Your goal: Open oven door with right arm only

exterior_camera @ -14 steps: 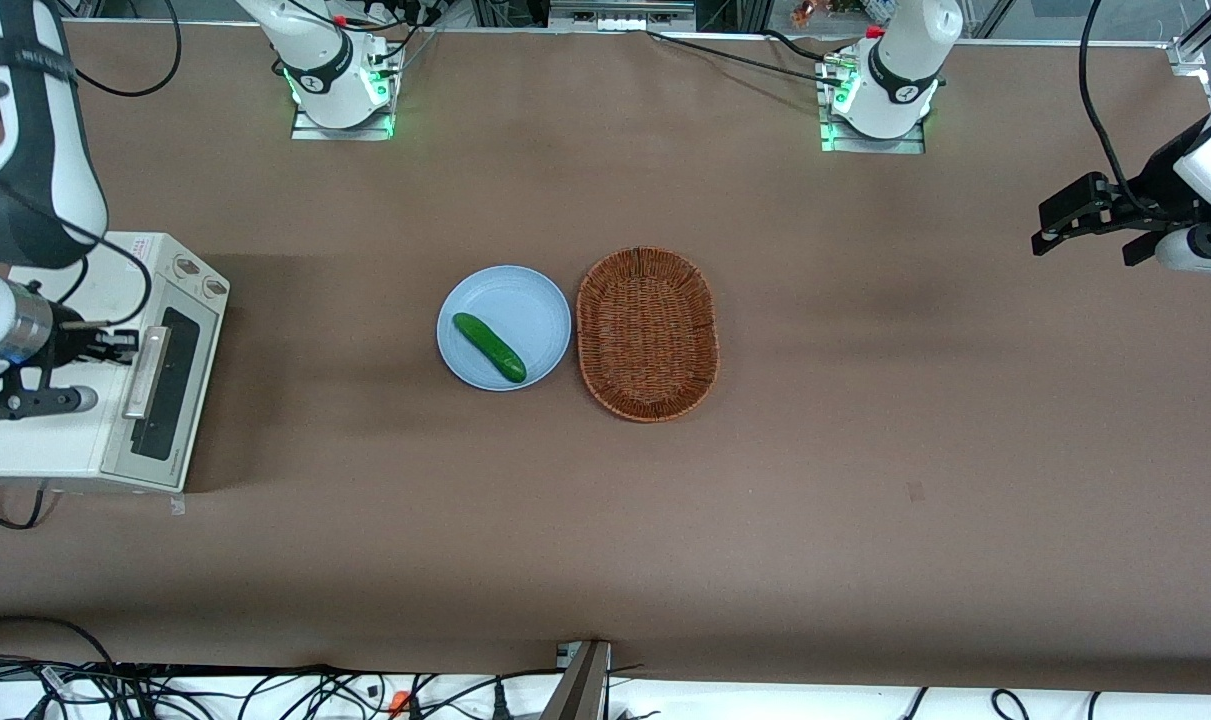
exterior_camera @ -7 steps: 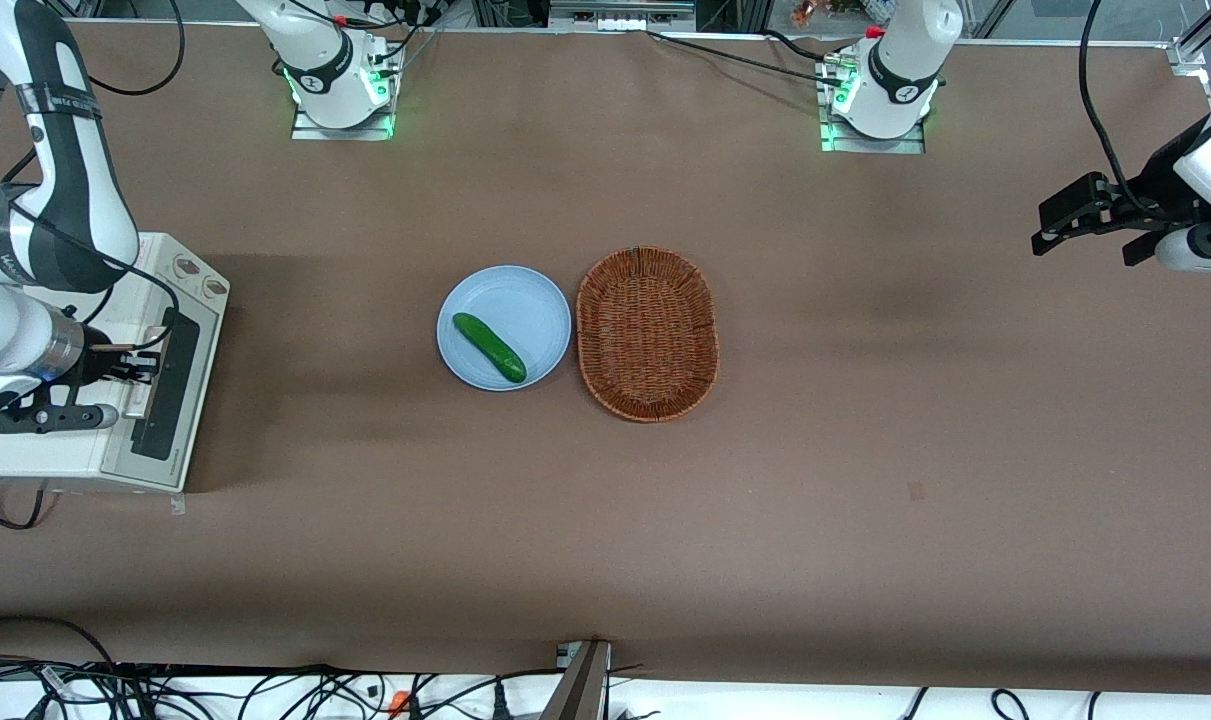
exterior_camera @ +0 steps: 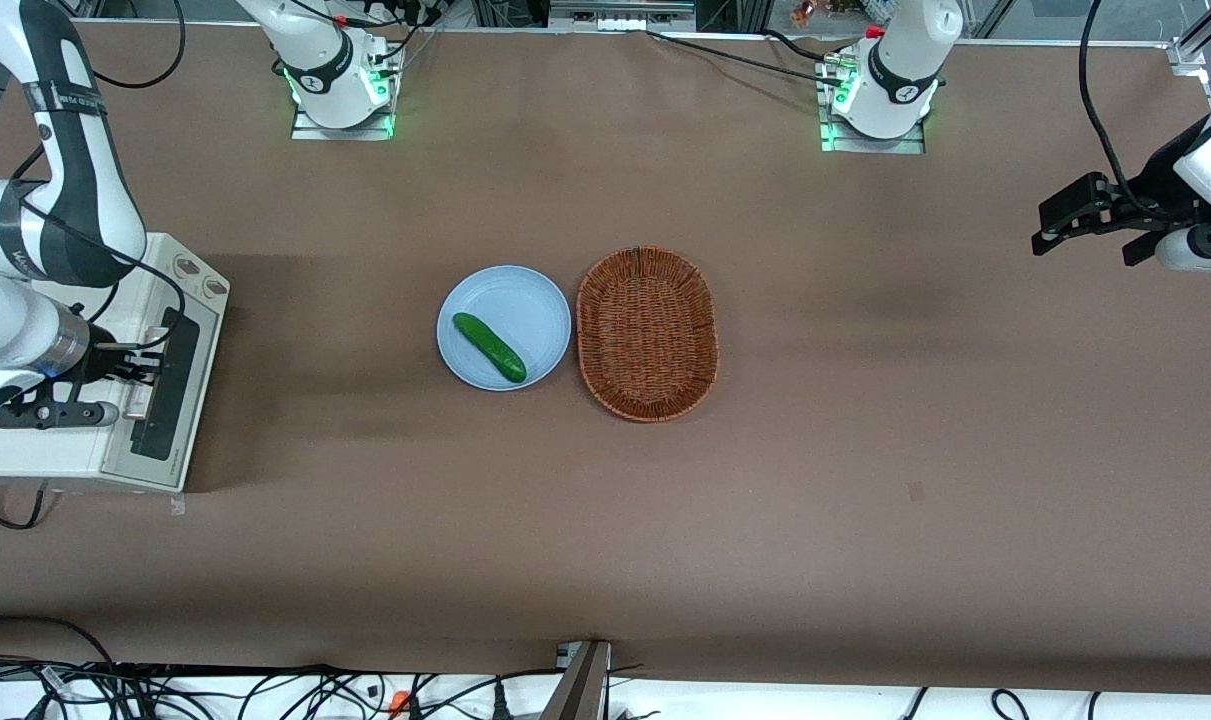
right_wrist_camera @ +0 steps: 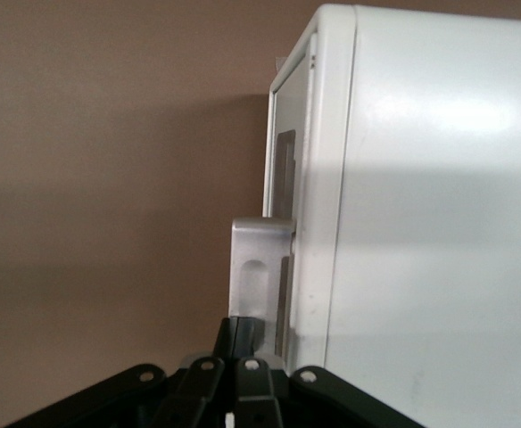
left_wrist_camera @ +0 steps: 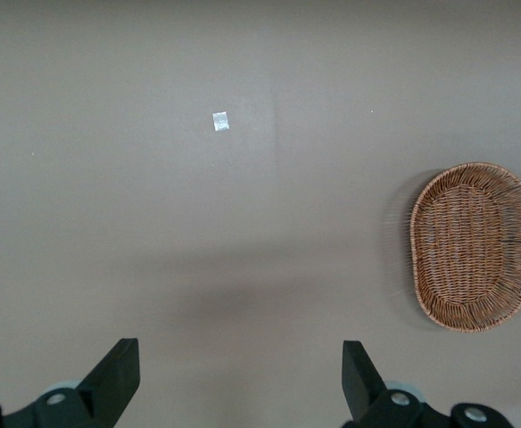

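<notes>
no legible text, labels or numbers anywhere

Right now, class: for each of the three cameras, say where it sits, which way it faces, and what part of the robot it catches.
Front view: high above, looking down on the table; shows the right arm, its gripper at the oven door.
Left wrist view: looks down at the basket; the parked fingers show.
Right wrist view: faces along the oven door; gripper at the handle.
Shared: front and left wrist views both show the basket.
</notes>
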Robot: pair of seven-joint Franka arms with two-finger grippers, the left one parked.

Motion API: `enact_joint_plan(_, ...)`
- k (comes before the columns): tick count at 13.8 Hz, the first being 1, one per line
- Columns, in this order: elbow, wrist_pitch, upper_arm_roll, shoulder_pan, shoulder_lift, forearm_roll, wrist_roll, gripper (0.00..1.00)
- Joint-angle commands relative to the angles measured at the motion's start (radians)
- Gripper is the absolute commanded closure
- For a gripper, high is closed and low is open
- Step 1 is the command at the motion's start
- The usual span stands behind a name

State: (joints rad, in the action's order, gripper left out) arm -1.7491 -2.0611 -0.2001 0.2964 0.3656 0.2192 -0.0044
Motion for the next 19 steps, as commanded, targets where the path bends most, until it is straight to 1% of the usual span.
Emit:
enact_joint_plan(1,-0.033,-0.077,0.002,-0.029,0.058,0.003,0.111,1.00)
enact_joint_plan(2,-0.033,-0.089,0.002,-0.045,0.073,0.003,0.163,1.00)
enact_joint_plan(6,-0.027,-0.149,0.002,-0.161,0.119,0.002,0.373,1.00)
enact_joint_plan(10,-0.023,-0.209,0.002,-0.244,0.168,0.005,0.568,1.00)
enact_joint_plan(12,0.017,-0.203,0.002,-0.253,0.180,0.003,0.578,1.00)
enact_joint_plan(13,0.031,-0.174,0.002,-0.252,0.173,0.005,0.575,0.86)
enact_joint_plan(14,0.037,-0.142,-0.002,-0.250,0.149,0.005,0.558,0.45)
enact_joint_plan(15,0.028,-0.134,-0.005,-0.247,0.107,0.005,0.532,0.00)
enact_joint_plan(16,0.019,-0.119,-0.010,-0.246,0.058,0.002,0.468,0.00)
enact_joint_plan(17,0.019,-0.085,-0.022,-0.237,0.017,-0.017,0.421,0.00)
enact_joint_plan(19,0.022,-0.018,-0.067,-0.205,-0.071,-0.082,0.368,0.00)
